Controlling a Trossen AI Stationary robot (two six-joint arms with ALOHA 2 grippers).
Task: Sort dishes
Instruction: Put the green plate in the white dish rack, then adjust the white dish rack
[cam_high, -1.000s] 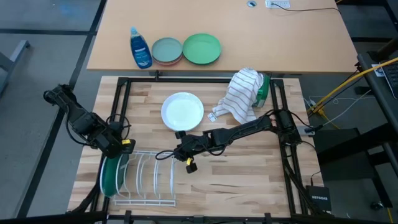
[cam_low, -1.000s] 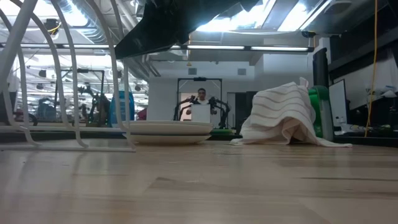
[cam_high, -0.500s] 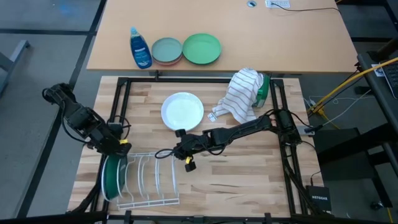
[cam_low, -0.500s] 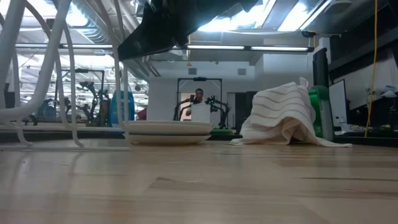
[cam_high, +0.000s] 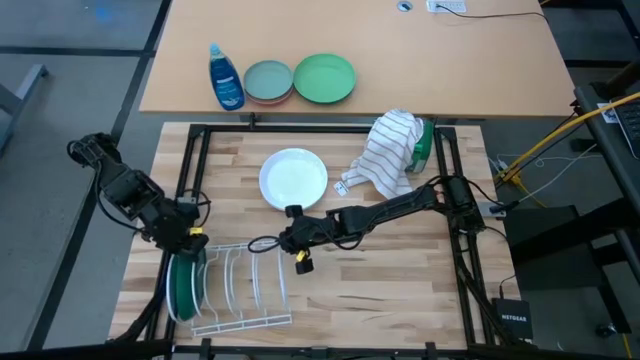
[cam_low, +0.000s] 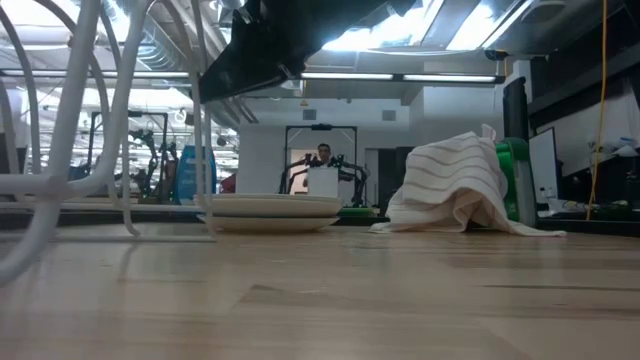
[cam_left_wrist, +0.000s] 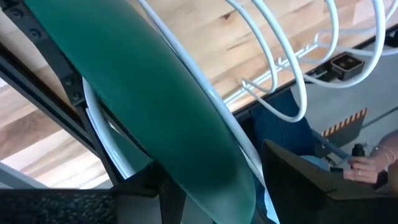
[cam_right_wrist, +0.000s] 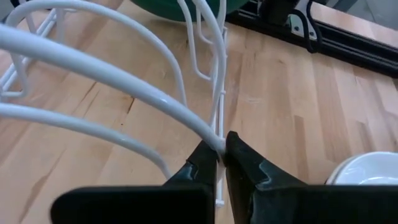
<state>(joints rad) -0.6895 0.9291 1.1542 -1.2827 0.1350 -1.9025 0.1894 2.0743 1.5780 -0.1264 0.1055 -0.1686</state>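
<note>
A dark green plate (cam_high: 181, 288), glossy and round, is seen standing on edge in the end slot of a white wire rack (cam_high: 243, 286) at roughly 8 o'clock on the butcher-block table (cam_high: 400, 290). The left gripper (cam_high: 186, 240) is positioned at the plate's upper rim; in the left wrist view the smooth green surface (cam_left_wrist: 149, 106) is seen passing between its dark fingers, so the plate is judged to be held. A white plate (cam_high: 293, 179), shallow and plain, is seen lying flat near the table's centre, toward 12 o'clock from the rack, and appears as a low stack (cam_low: 272, 211) in the low view.

The right gripper (cam_high: 290, 243) is found at the rack's near end; its fingers (cam_right_wrist: 199, 163) are pinched closed on one curved white wire (cam_right_wrist: 214, 140).

A striped cloth (cam_high: 388, 152) is bunched at 2 o'clock. On the tan table beyond, a blue bottle (cam_high: 225, 77), a grey-blue plate (cam_high: 268, 80) and a light green plate (cam_high: 324, 77) are noted. "NETGEAR" is legible on a black box (cam_high: 515, 319) at 4 o'clock. A person's hand (cam_left_wrist: 367, 165) is visible beyond the table edge.
</note>
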